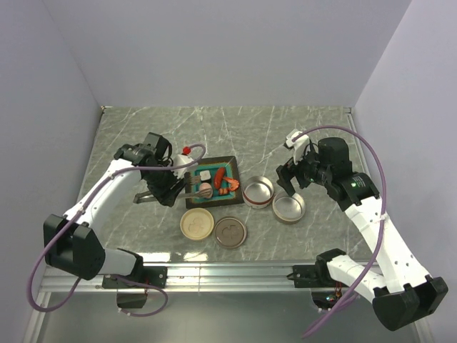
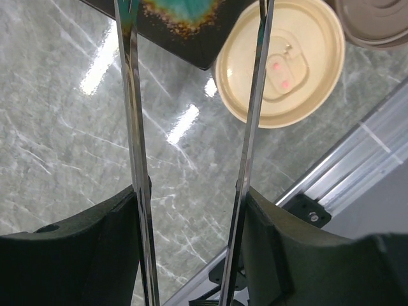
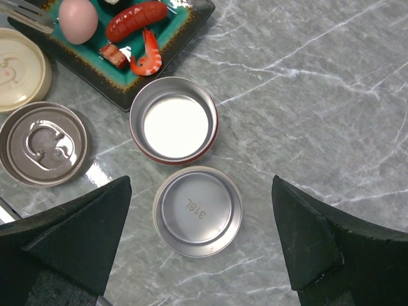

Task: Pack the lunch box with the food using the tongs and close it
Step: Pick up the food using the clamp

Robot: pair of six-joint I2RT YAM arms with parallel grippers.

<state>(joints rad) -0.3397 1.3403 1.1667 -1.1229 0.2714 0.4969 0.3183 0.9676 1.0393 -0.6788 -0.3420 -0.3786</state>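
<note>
At left edge of tray [image 3: 167, 52], tongs [image 2: 132, 127] lie left-to-right, tips toward egg [image 3: 78, 20]; left gripper [image 2: 191, 197] grasps them, right gripper [image 3: 199, 191] released.

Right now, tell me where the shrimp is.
In the right wrist view, the shrimp lies on the tray at upper left, beside the sausage, just above the open tin.

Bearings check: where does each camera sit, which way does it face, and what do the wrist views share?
Top external: above and behind the bases, looking down over the table; left arm and right arm show, left gripper holding the tongs, right gripper open.
Left wrist: on the left arm, looking down along the tongs; its fingers show below.
Right wrist: on the right arm, looking down on the red-rimmed tin and plain tin; its fingers fill the bottom corners.
Shared: both wrists catch the cream lid and teal tray.
</note>
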